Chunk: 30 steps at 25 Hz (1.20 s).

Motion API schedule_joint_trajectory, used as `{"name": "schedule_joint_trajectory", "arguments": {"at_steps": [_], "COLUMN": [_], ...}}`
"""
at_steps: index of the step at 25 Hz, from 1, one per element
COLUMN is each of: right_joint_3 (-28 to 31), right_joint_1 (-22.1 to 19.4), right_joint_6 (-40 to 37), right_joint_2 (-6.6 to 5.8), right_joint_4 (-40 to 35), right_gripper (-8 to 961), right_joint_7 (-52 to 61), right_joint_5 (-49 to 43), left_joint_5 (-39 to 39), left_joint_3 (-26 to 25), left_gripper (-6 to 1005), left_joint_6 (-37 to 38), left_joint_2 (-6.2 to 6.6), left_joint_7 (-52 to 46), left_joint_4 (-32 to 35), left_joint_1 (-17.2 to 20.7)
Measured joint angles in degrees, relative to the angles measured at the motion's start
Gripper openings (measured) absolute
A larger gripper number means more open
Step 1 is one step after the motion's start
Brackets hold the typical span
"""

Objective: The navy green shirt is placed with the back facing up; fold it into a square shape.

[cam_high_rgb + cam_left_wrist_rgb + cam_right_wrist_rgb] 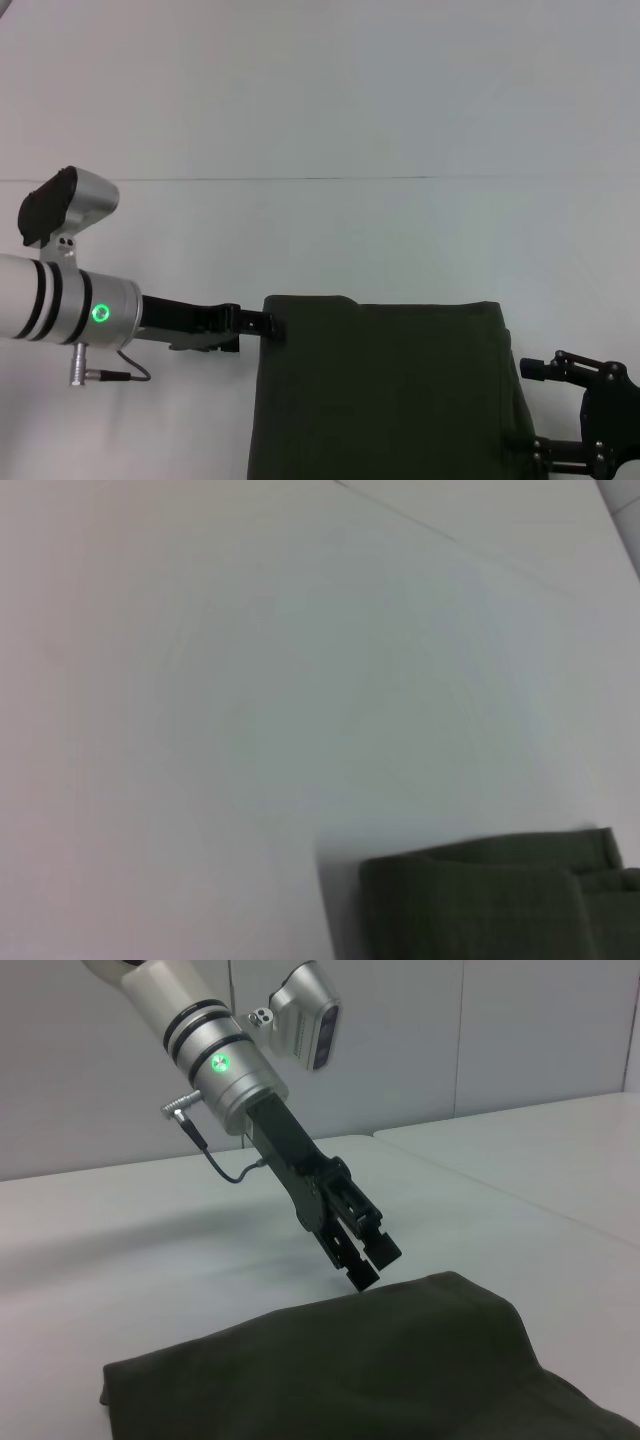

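The navy green shirt lies folded into a plain dark rectangle at the near middle of the white table. In the left wrist view the shirt shows layered folded edges. My left gripper is at the shirt's far left corner. In the right wrist view the left gripper hangs just above the shirt with its fingers slightly apart and no fabric between them. My right gripper sits open just off the shirt's right edge, near the front of the table.
A thin seam crosses the table from side to side beyond the shirt. In the right wrist view a grey wall stands behind the table's far side.
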Motion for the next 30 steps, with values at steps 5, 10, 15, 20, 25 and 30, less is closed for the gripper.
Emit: {"name": "schedule_joint_trajectory", "arguments": {"at_steps": [5,10,15,20,25,30], "right_joint_3": [0.0,0.1,0.1,0.1,0.2,0.2], "right_joint_1": [0.2,0.2,0.3,0.3,0.3,0.3], "right_joint_6": [0.0,0.0,0.0,-0.1,-0.1,-0.1], "right_joint_2": [-0.01,-0.04,-0.05,-0.05,-0.05,-0.05], "right_joint_4": [0.0,0.0,0.0,0.0,0.0,0.0], "right_gripper": [881,881,881,881,881,881], "right_joint_7": [0.4,0.4,0.4,0.4,0.4,0.4], "right_joint_5": [0.0,0.0,0.0,0.0,0.0,0.0], "left_joint_5": [0.1,0.0,-0.2,-0.3,-0.4,-0.1], "left_joint_3": [0.5,0.6,0.6,0.6,0.6,0.6], "left_gripper": [864,862,861,859,858,710], "left_joint_6": [-0.5,-1.2,-1.7,-1.0,1.2,1.0], "left_joint_2": [-0.57,-1.44,-2.03,-2.15,-2.10,-2.60], "left_joint_7": [0.2,0.9,1.7,1.9,2.8,3.3], "left_joint_4": [-0.1,-0.1,-0.1,-0.2,-0.3,-0.1], "left_joint_1": [-0.1,-0.1,-0.3,-0.5,-1.1,-1.2]}}
